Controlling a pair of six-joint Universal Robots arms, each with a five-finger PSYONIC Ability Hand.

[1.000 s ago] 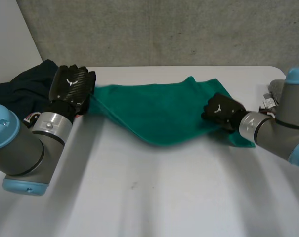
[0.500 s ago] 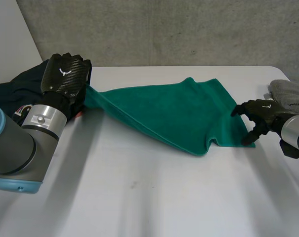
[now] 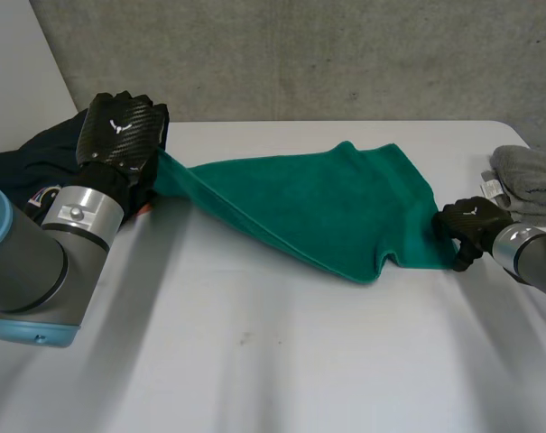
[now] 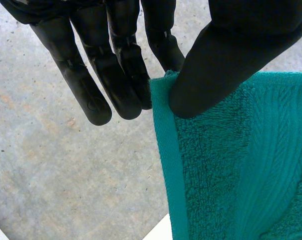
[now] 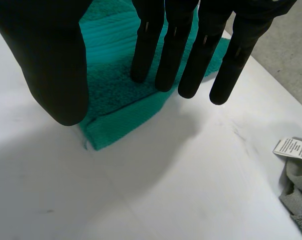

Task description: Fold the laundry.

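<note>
Partly cropped, left hand (image 4: pixel 230 55) pinches towel (image 3: pixel 318 203) corner; right hand (image 3: pixel 471 224) rests spread on another.

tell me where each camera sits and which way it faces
Head view: between and behind the arms, looking down at the white table; both arms show, left hand and right hand at opposite ends of the green towel.
Left wrist view: on the left wrist, looking along the palm; thumb pinches a towel corner against the fingers.
Right wrist view: on the right wrist, looking down at the table; straight fingers rest on a towel corner.
Shared: all show the towel; head and right wrist views, the grey cloth.
</note>
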